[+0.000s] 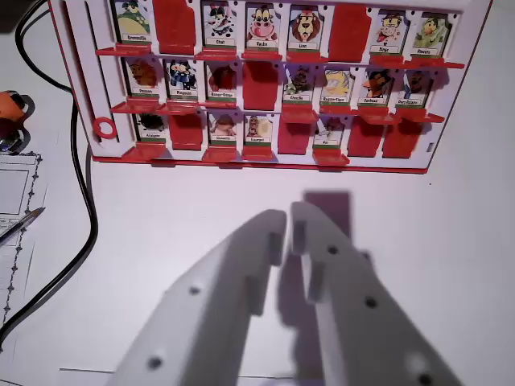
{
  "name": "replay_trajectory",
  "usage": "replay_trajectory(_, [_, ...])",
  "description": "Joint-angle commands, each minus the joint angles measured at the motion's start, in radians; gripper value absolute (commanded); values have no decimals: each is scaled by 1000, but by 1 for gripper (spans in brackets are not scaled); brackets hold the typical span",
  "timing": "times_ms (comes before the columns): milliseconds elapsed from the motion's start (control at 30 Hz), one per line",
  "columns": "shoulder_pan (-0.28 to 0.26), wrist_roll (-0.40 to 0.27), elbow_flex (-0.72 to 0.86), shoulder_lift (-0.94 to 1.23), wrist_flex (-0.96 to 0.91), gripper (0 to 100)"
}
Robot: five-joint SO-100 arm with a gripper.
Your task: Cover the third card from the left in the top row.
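White table (451, 265), plain surface. A red and white game board (265, 80) lies on it at the far side, with rows of picture cards. At the wrist view's left, a black cable (80, 201) trails downward, beside a printed sheet (12, 201) with a pen (22, 223) on it.

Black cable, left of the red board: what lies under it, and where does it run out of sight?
The black cable lies on the white table. Its upper end runs out of the picture at the top, left of the red board; its lower end leaves the picture.
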Motion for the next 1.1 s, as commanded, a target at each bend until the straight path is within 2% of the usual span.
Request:
replay_trajectory(0, [25, -17, -55, 31, -2, 0])
replay_trajectory(667, [20, 3, -52, 6, -2, 0])
replay_trajectory(1067, [5, 72, -256, -219, 11, 0])
